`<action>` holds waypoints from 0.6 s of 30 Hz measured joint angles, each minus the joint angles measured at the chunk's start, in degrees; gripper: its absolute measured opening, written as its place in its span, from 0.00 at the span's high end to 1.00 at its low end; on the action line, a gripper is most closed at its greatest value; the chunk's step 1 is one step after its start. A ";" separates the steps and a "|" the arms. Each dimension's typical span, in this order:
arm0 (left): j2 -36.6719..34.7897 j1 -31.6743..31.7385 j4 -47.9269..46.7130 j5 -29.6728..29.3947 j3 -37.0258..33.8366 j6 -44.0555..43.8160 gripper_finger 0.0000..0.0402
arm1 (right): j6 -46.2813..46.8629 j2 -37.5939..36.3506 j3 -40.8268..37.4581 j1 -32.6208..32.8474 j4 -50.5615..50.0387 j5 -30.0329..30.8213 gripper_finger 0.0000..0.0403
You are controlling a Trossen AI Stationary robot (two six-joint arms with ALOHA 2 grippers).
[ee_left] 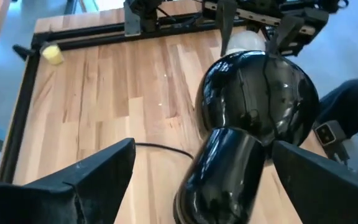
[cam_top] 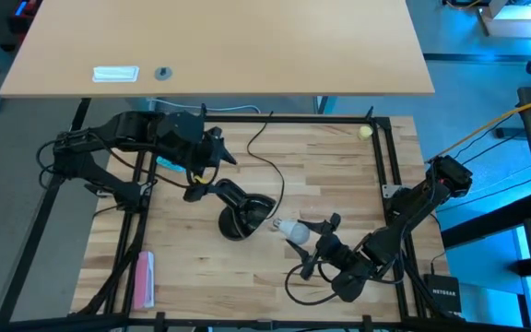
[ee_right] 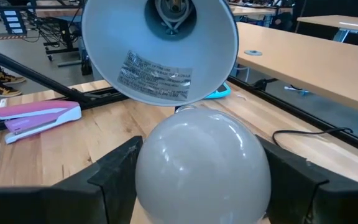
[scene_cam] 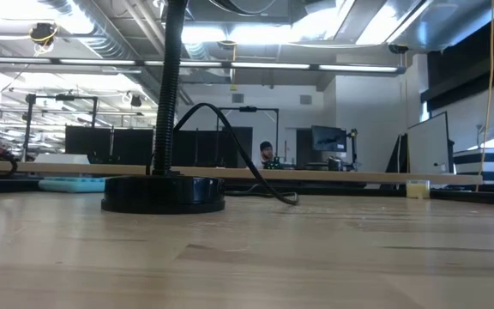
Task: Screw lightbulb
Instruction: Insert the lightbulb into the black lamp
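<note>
The black lamp point(cam_top: 242, 214) stands on its round base point(scene_cam: 163, 193) mid-table, its glossy shade point(ee_left: 260, 93) bent over toward the right arm. My left gripper point(cam_top: 212, 177) is open, one finger on either side of the shade's neck point(ee_left: 222, 174); I cannot tell whether it touches it. My right gripper point(cam_top: 313, 244) is shut on the white frosted lightbulb point(cam_top: 290, 229). The bulb sits just in front of the shade's open mouth point(ee_right: 166, 50), with the socket point(ee_right: 173, 9) beyond it. The bulb's screw base is hidden behind its globe in the right wrist view. My right gripper pinches the bulb's round globe point(ee_right: 201, 168) between its two fingers point(ee_right: 114, 171), one on each side. The fingers come about level from the table's near right. The bulb is lifted clear of the table, its narrow end point(cam_top: 277, 225) toward the shade.
A pink stapler point(cam_top: 143, 279) lies near the front left and also shows in the right wrist view point(ee_right: 36, 118). A small pale yellow flat-topped piece sits at the far right corner. The lamp cord point(cam_top: 270, 166) loops across the far half. Black frame rails point(cam_top: 390, 157) edge the table.
</note>
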 joint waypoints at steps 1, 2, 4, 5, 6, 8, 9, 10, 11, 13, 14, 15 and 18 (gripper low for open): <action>0.40 -0.40 0.10 0.01 0.00 0.28 0.09 | 0.01 0.00 0.00 0.00 -0.02 -0.01 0.34; 1.13 -0.89 0.03 0.01 0.00 0.49 0.09 | 0.02 0.00 0.00 0.00 -0.04 -0.03 0.34; 2.85 -1.95 -0.76 0.01 0.19 1.58 0.09 | 0.02 0.00 0.00 0.00 0.05 -0.05 0.34; 4.10 -2.64 -2.14 0.00 0.93 2.19 0.09 | 0.01 0.00 0.00 0.00 0.07 -0.07 0.34; 5.51 -3.32 -3.63 -0.02 2.21 3.19 0.09 | 0.01 0.00 0.00 0.00 0.09 -0.07 0.34; 8.80 -4.59 -7.75 -0.64 6.31 3.88 0.09 | 0.02 0.00 0.00 0.00 0.06 -0.05 0.34; 10.54 -5.14 -10.61 -1.44 8.71 4.48 0.09 | 0.02 0.00 0.00 0.00 -0.02 -0.07 0.34; 12.22 -5.59 -13.54 -2.36 11.13 4.84 0.09 | 0.00 0.00 0.00 0.00 -0.18 -0.07 0.34; 13.96 -5.96 -16.22 -3.25 13.31 5.40 0.09 | 0.00 0.00 0.00 0.00 -0.17 -0.07 0.34; 17.23 -6.61 -20.98 -4.67 16.75 6.52 0.09 | 0.00 0.00 0.00 0.00 -0.17 -0.07 0.34; 18.64 -6.86 -22.49 -5.25 17.87 6.92 0.09 | 0.00 0.00 0.00 0.00 -0.15 -0.07 0.34; 20.02 -7.13 -23.43 -5.89 18.89 7.49 0.09 | 0.00 0.00 0.00 0.00 -0.17 -0.07 0.34; 22.10 -7.65 -24.69 -8.35 19.63 7.73 0.09 | 0.00 0.00 0.00 0.00 -0.15 -0.08 0.34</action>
